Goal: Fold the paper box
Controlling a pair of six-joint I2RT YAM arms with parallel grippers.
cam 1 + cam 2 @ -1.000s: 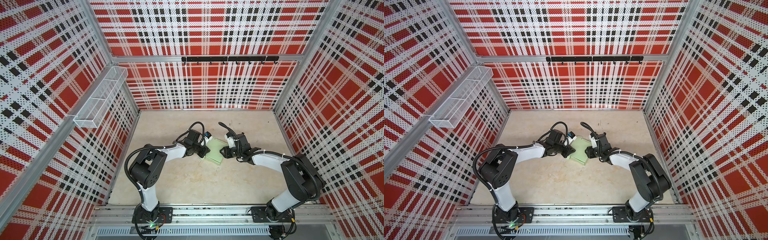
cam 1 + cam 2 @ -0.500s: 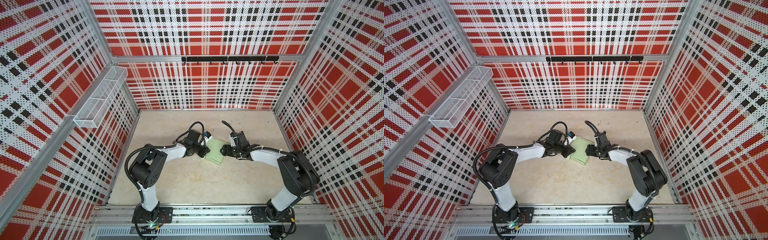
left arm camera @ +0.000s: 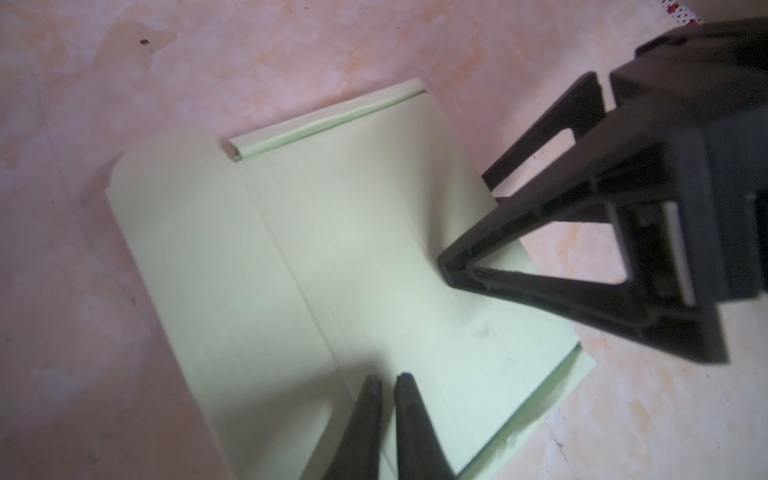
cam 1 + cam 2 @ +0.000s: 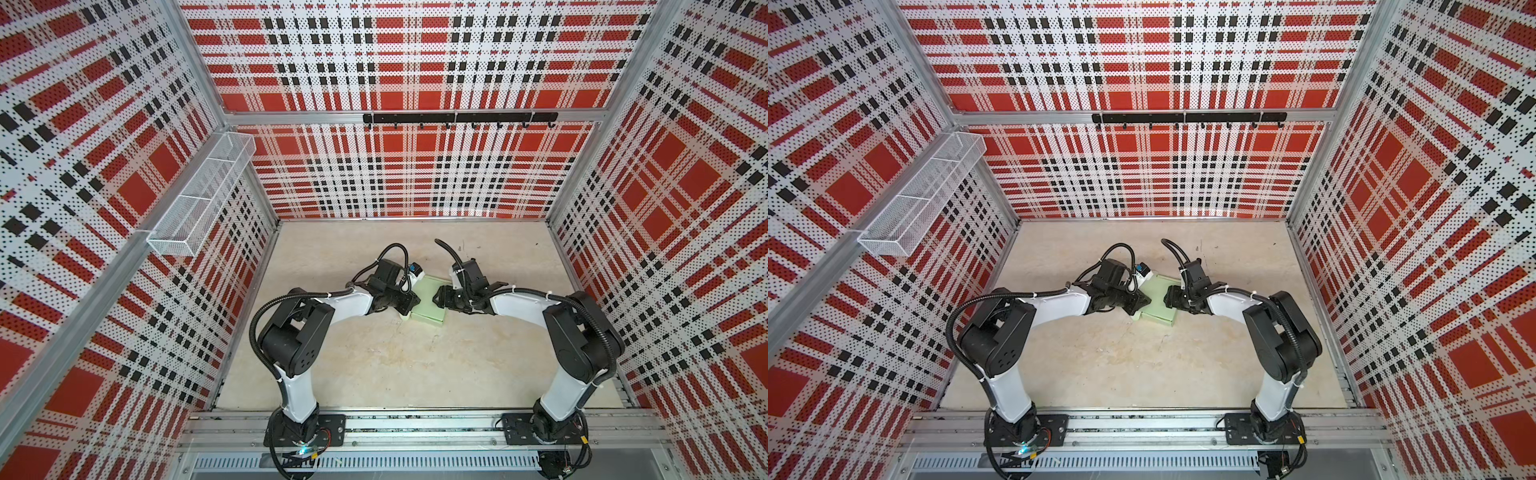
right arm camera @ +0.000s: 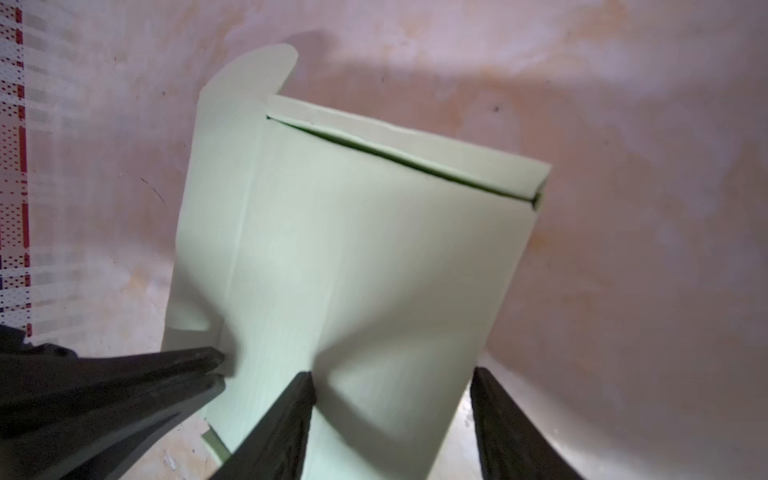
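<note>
the paper box (image 4: 428, 302) lies flat on the table (image 4: 415, 365) between my arms, nearly closed. my left gripper (image 3: 386, 384), clenched empty, presses its lid; my right gripper (image 5: 392, 374) straddles one edge, spread wide. the next move, i judge, is tucking the loose flap (image 5: 257, 70) home.

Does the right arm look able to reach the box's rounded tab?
Probably yes: the right end effector is open at the paper box; its rounded tab lies uncovered, left end effector aside.
</note>
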